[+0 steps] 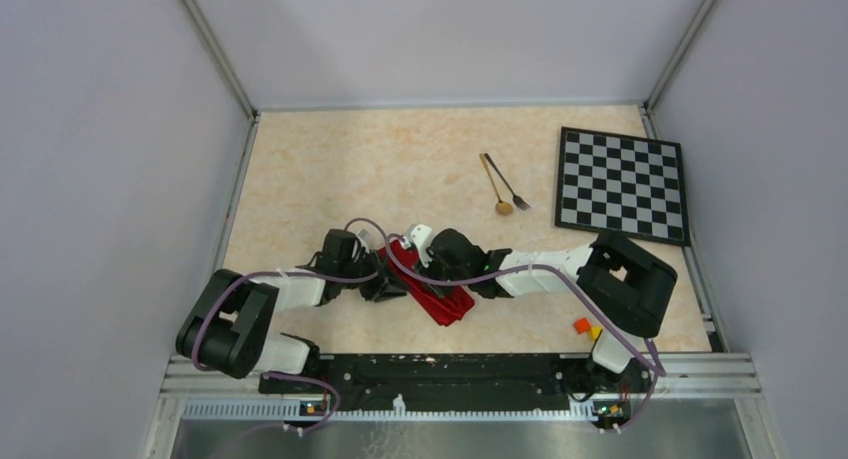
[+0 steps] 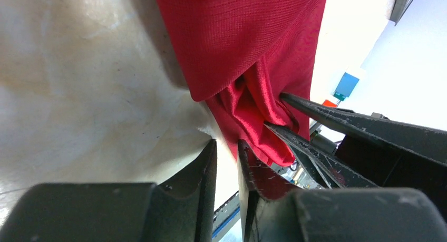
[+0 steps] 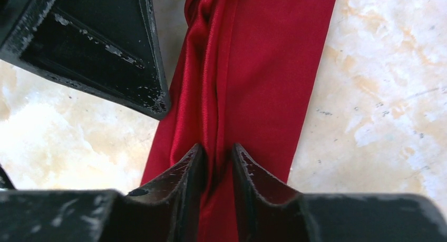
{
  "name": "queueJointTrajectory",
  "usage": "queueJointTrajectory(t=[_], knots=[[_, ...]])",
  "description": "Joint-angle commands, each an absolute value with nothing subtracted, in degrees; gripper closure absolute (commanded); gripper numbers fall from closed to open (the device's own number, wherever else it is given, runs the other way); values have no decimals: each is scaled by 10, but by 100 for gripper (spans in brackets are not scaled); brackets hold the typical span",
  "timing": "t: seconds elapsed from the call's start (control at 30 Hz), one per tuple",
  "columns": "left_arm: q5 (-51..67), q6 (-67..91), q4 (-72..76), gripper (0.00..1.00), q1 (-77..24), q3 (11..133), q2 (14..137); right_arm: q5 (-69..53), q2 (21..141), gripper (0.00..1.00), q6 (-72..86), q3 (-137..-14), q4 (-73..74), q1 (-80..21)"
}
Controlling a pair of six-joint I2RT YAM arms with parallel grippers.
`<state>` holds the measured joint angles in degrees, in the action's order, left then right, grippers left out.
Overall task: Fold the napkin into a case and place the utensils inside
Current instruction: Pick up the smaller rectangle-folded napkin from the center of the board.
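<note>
The deep-red napkin (image 1: 436, 297) lies folded into a narrow long case between both arms. My right gripper (image 3: 217, 149) is shut on a raised fold along the middle of the napkin (image 3: 263, 68). Its fingers (image 2: 316, 111) also show in the left wrist view, pinching the cloth (image 2: 248, 52). My left gripper (image 2: 226, 146) stands at the cloth's edge, jaws a narrow gap apart with only table between them. The gold spoon (image 1: 496, 190) and dark fork (image 1: 508, 184) lie in a V on the far table, well away from both grippers.
A black-and-white checkered board (image 1: 622, 184) lies at the back right. Small orange and yellow blocks (image 1: 585, 327) sit near the right arm's base. Grey walls close in the table on the left, right and far sides.
</note>
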<state>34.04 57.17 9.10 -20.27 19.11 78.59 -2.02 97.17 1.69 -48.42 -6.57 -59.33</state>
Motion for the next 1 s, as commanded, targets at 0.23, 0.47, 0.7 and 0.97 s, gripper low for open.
queueJointTrajectory(t=[0.23,0.47,0.7,0.97], knots=[[323,593,162,84,-213,164,805,-46,962,100,97,-514,-89,-605],[304,604,160,91,-218,154,782,-76,956,100,141,-522,-90,-605],[297,610,153,93,-220,156,768,-77,983,100,153,-526,-93,-607],[292,615,153,94,-228,162,775,-47,1025,100,167,-509,-128,-609]])
